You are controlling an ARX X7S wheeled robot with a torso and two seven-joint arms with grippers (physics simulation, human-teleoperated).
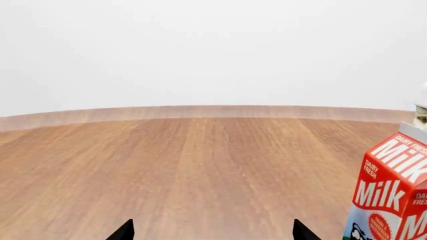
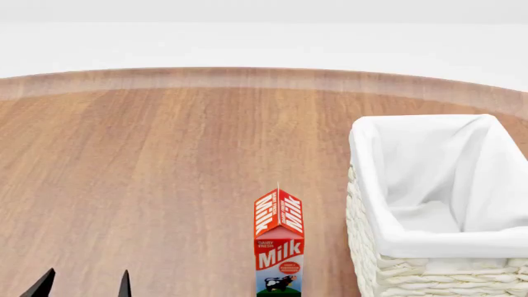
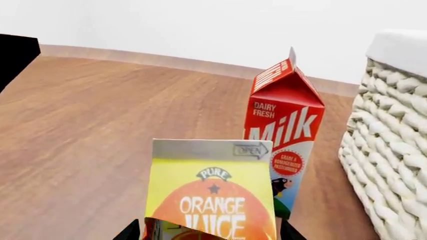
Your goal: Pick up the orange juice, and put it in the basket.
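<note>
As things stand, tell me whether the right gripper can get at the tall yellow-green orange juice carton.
Probably yes: the orange juice carton stands directly ahead of the right gripper, its black fingertips either side of it. The red-and-white milk carton stands behind it, out of the way.

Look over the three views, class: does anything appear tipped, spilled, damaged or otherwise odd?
Nothing stands out. The red-and-white milk carton stands upright on the brown wooden table beside the cream wicker basket. The yellow-green orange juice carton looks upright and intact between the right gripper's fingertips. No spill is visible.
</note>
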